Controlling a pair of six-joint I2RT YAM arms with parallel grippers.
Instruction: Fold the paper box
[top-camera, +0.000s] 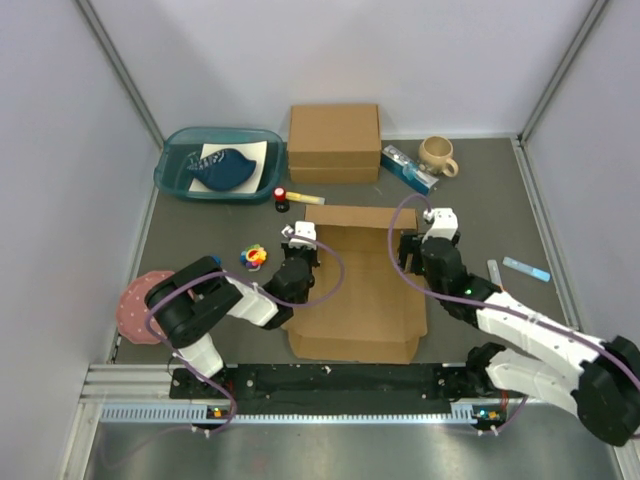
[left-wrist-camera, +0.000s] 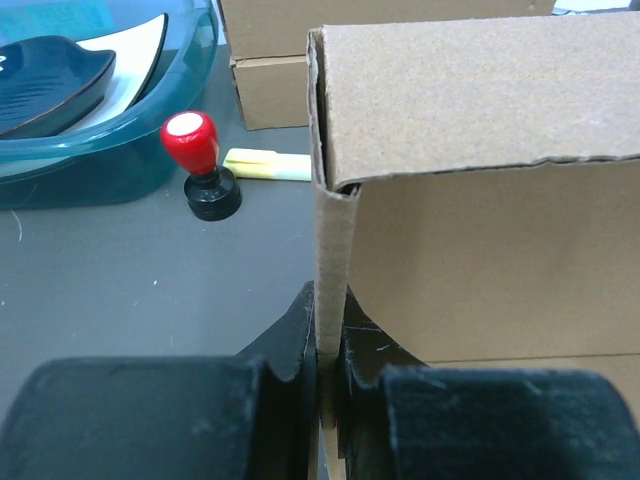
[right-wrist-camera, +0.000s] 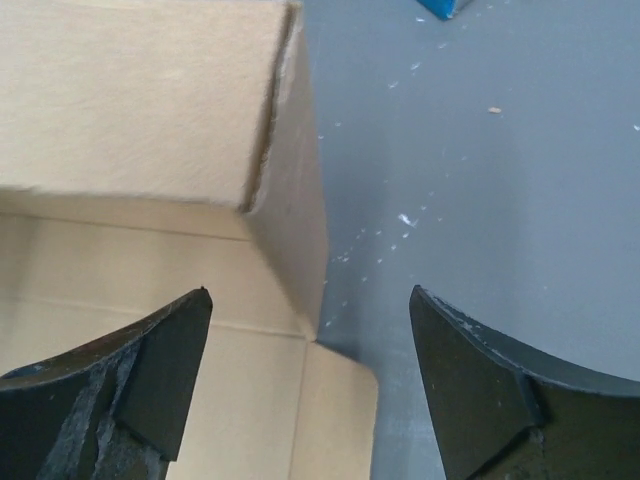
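While left fingers (left-wrist-camera: 150, 420) pinch the paper box (left-wrist-camera: 480, 250), right fingers (right-wrist-camera: 480, 400) straddle it.

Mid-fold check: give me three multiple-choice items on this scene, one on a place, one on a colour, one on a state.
1. Where is the red stamp? A on the table beside the tub; B inside the tub; C on the paper box.
2. The mug is: A blue; B beige; C red.
3. The left tool is: A open above the table; B shut on the paper box's wall; C shut on the stamp.
Key: 1 A, it stands outside the tub's wall. 2 B, beige from above. 3 B, its fingers pinch the upright wall.
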